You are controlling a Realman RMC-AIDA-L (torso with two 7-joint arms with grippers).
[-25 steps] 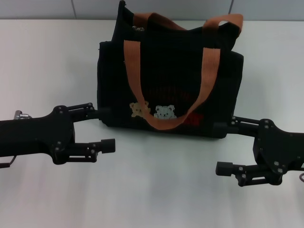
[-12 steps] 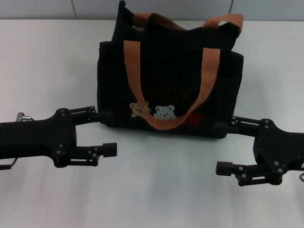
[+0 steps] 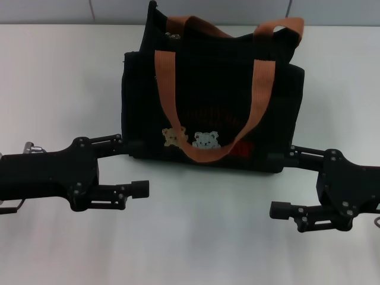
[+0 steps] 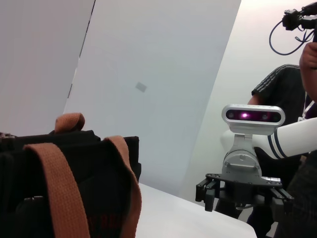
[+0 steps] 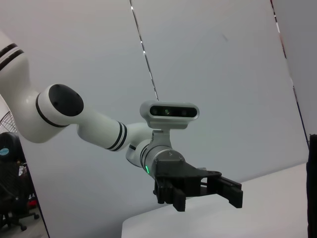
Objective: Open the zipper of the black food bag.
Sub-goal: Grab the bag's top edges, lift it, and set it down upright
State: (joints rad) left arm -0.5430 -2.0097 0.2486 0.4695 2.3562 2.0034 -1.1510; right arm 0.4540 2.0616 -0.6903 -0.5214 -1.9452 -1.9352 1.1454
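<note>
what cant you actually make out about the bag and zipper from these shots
- Zipper: in the head view the black food bag shows mainly its front; the top edge lies behind the orange-brown straps, so whether it is open or shut cannot be told.
- Bag in the left wrist view: cut off by the picture's edge.
- Bag in the right wrist view: only a dark sliver at the edge.
- Both pincers, left pincer and right pincer, sit open, short of the bag.

The left tool (image 3: 135,167) hangs low over the worktop's (image 3: 53,77) near left part, fingers spread and pointing inward. The right tool (image 3: 279,183) mirrors it over the near right part, fingers likewise apart, both arms reaching in horizontally.
</note>
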